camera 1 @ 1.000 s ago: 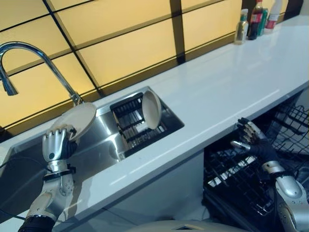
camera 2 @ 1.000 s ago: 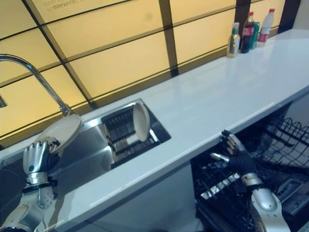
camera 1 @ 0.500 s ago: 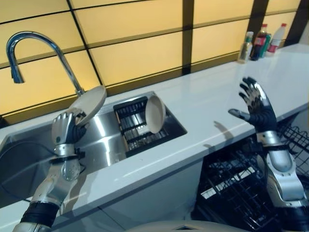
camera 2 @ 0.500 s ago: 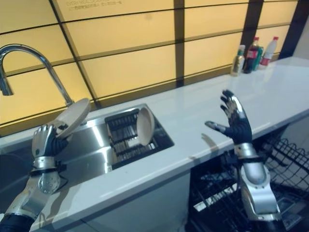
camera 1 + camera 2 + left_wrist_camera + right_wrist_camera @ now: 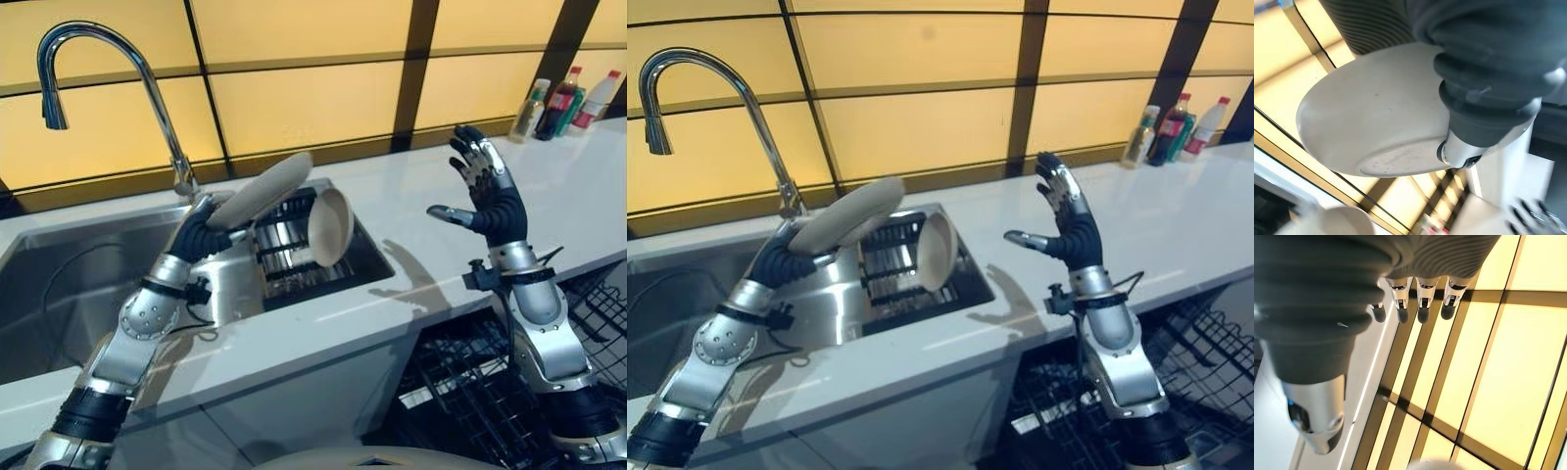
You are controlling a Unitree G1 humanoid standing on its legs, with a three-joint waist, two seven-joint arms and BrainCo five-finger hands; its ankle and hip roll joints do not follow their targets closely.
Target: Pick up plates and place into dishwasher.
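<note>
Plate (image 5: 261, 190), tilted, pinched at its lower rim by the left hand (image 5: 201, 235), fingers curled round it. It has risen from the sink's (image 5: 88, 269) 9 o'clock side to above the rack (image 5: 284, 250), where a second plate (image 5: 330, 227) stands on edge. Right hand (image 5: 485, 191), at 3 o'clock over the bench (image 5: 431, 211), has lifted from the dishwasher basket (image 5: 460, 382), fingers spread: a handover seems imminent.

no readable text, bottles (image 5: 563, 102) on the counter too small to read labels
</note>
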